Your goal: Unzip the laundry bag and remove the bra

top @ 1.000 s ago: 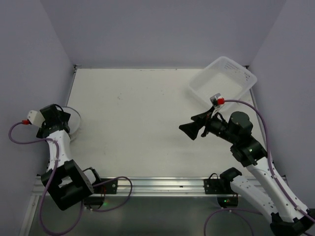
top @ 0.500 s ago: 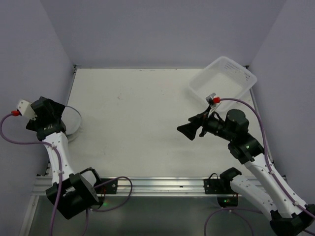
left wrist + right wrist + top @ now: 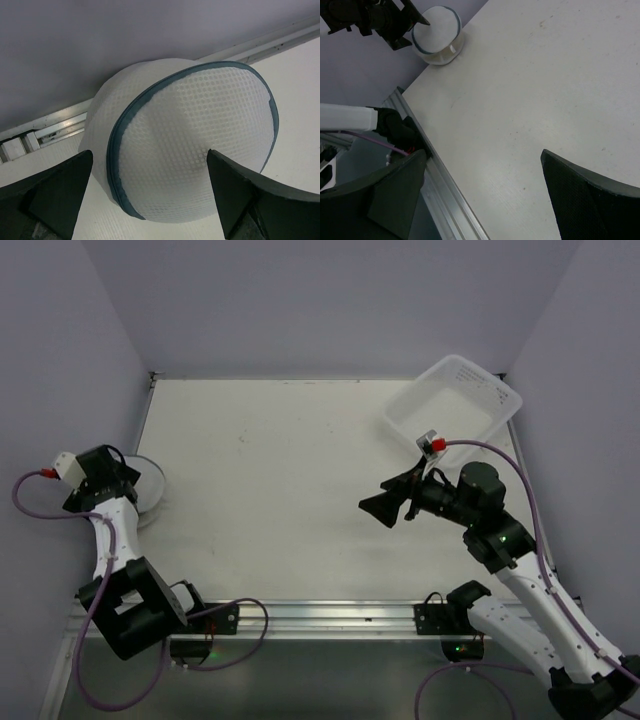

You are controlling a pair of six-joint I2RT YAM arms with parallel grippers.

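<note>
The laundry bag (image 3: 195,140) is a round white mesh dome with a grey-blue zipper band, zipped shut. It sits at the table's left edge (image 3: 150,490) by the wall and also shows far off in the right wrist view (image 3: 437,32). The bra is hidden. My left gripper (image 3: 150,155) is open, its jaws wide apart and the bag just ahead between them; from above it is at the bag's left side (image 3: 128,492). My right gripper (image 3: 385,508) is open and empty, hovering over the bare table at the right (image 3: 483,152), pointing left.
A clear-white rectangular plastic tub (image 3: 450,405) stands at the back right corner. Purple walls close the left, back and right sides. An aluminium rail (image 3: 320,615) runs along the near table edge between the arm bases.
The left wrist swung out to the left, then came back toward the bag. The right gripper shifted slightly left. The bag has not moved.
</note>
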